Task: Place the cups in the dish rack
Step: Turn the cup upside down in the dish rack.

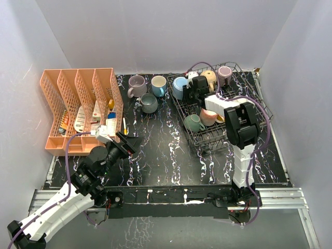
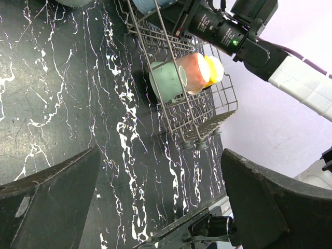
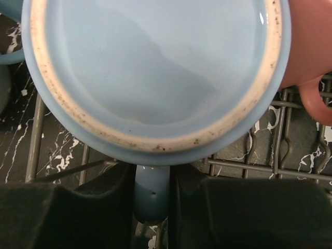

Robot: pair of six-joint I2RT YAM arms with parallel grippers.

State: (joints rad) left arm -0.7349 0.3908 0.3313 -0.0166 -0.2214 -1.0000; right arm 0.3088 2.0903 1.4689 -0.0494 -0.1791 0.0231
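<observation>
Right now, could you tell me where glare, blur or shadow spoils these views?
Top external: evenly lit, sharp. Left wrist: the wall at the right is pale and bright; the left gripper's fingers are dark. Right wrist: the blue cup fills the frame, sharp.

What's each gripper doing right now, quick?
Left gripper: open, holding nothing.
Right gripper: closed on the handle of a blue cup, over the dish rack.
</observation>
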